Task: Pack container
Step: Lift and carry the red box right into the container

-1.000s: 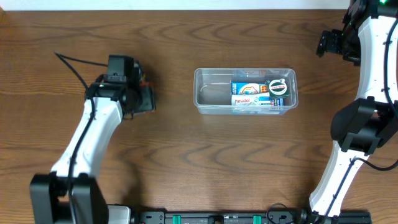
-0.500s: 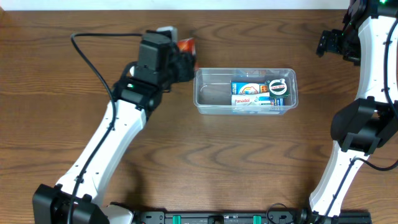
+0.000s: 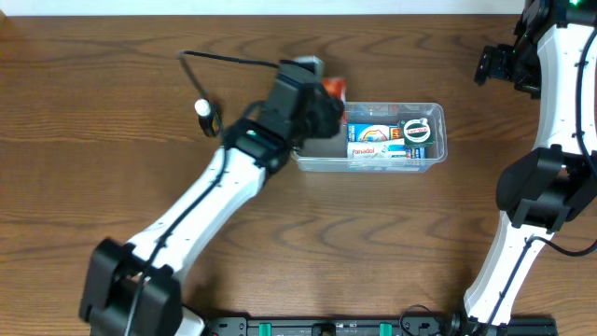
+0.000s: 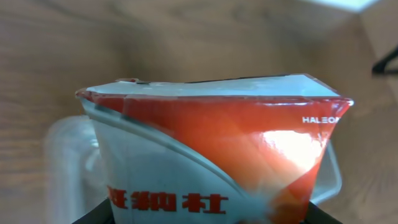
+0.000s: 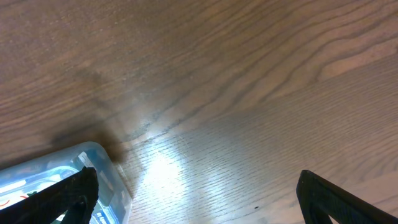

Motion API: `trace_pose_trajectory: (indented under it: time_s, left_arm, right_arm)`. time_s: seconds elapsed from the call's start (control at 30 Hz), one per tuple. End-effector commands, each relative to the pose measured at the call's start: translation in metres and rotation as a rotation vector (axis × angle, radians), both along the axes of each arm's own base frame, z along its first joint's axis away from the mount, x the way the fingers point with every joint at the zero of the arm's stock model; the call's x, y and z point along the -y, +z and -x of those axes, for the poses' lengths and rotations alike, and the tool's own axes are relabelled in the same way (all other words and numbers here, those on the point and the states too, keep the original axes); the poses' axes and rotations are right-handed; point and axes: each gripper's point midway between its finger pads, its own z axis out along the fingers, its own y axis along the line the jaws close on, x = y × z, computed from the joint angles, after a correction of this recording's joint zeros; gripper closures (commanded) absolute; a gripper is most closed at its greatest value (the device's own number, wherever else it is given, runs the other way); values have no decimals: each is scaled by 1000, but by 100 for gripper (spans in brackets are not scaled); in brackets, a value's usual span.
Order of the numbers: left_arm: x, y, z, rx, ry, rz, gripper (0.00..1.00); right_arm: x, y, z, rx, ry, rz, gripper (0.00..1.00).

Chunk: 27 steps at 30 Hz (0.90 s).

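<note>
The clear plastic container (image 3: 438,126) sits at the table's centre with blue-and-white medicine packets (image 3: 373,140) and a round dark-lidded item (image 3: 416,131) in its right half. My left gripper (image 3: 328,105) is shut on a red-and-white packet (image 3: 334,91) and holds it over the container's left end. In the left wrist view the packet (image 4: 211,155) fills the frame, with the container's rim (image 4: 333,171) blurred behind it. My right gripper (image 5: 193,199) is open and empty, raised at the far right, with the container's corner (image 5: 102,165) below it.
A small white-capped bottle (image 3: 203,114) lies on the wood left of the container, beside the left arm's black cable (image 3: 224,58). The right arm (image 3: 550,140) stands along the right edge.
My left arm has carried the red-and-white packet rightwards from the left side of the table to above the container's left end. The small bottle is now uncovered. The right arm has not moved.
</note>
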Motion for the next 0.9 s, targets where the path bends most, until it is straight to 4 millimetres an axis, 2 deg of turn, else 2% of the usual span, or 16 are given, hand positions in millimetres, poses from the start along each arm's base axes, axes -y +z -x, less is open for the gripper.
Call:
trace_pose_trajectory:
  time_s: [0.0, 0.17, 0.3, 0.6, 0.87]
  left_arm:
    - [19, -9, 4, 17, -88, -42, 45]
    - [26, -44, 10, -54, -108, -90, 47]
    - [20, -64, 5, -101, -39, -107, 51]
    - [1, -70, -9, -77, 86, -171, 51]
    - [9, -81, -6, -87, 73, -180, 51]
  right_arm:
    - [2, 3, 2, 3, -7, 6, 1]
    - [3, 3, 2, 3, -8, 7, 1]
    - [3, 3, 2, 3, -8, 7, 1]
    - [2, 3, 2, 3, -8, 6, 1]
    - [3, 3, 2, 3, -9, 6, 1]
